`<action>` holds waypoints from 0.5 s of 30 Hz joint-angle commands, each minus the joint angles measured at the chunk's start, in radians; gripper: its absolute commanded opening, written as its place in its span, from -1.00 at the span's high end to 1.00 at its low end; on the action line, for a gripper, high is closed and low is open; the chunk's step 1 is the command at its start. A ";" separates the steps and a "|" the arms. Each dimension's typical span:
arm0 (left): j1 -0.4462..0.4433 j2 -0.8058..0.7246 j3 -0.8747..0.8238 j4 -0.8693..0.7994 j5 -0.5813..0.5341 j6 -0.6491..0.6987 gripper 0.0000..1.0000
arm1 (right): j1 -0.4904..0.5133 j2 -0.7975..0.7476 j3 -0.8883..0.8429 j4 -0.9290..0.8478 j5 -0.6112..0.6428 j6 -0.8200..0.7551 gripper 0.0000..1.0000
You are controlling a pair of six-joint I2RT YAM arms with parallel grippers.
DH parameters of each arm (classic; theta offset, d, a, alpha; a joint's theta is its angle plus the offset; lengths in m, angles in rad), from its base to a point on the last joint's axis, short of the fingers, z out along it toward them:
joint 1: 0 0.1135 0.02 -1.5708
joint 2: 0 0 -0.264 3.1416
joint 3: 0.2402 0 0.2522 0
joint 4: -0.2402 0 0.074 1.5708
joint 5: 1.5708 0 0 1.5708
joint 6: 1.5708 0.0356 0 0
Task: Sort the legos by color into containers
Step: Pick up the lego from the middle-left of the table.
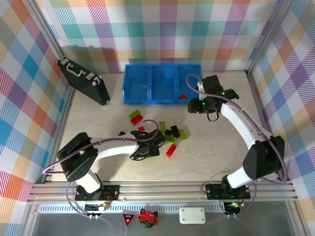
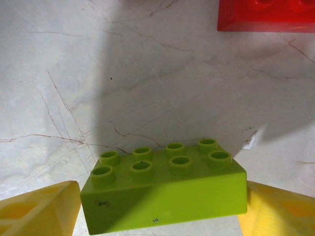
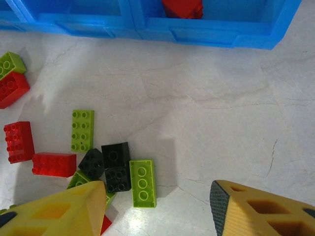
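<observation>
Two hands | left hand grips lime green studded plastic brick by its ends, low at worktop, likely to lift | right hand released, empty, beside bright blue plastic tray holding red brick.

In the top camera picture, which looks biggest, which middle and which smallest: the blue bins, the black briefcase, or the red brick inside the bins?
1. blue bins
2. black briefcase
3. red brick
</observation>
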 commanded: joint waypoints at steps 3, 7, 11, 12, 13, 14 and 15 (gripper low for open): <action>0.007 0.005 -0.003 -0.007 -0.006 0.010 -0.50 | 0.002 -0.027 0.002 -0.025 -0.017 0.002 -0.20; 0.007 -0.004 0.005 -0.026 -0.026 0.014 -0.40 | 0.002 -0.023 0.010 -0.028 -0.018 0.000 -0.20; 0.007 -0.009 0.010 -0.038 -0.037 0.019 -0.28 | 0.002 -0.020 0.017 -0.028 -0.018 -0.001 -0.20; 0.007 -0.009 0.012 -0.040 -0.039 0.020 -0.26 | 0.002 -0.018 0.018 -0.029 -0.019 -0.001 -0.20; 0.007 -0.008 0.014 -0.044 -0.041 0.022 -0.24 | 0.003 -0.018 0.019 -0.029 -0.019 -0.002 -0.20; 0.007 -0.008 0.017 -0.047 -0.043 0.024 -0.21 | 0.002 -0.017 0.020 -0.029 -0.019 -0.001 -0.20; 0.007 -0.009 0.019 -0.051 -0.044 0.025 -0.20 | 0.002 -0.017 0.021 -0.029 -0.019 -0.001 -0.20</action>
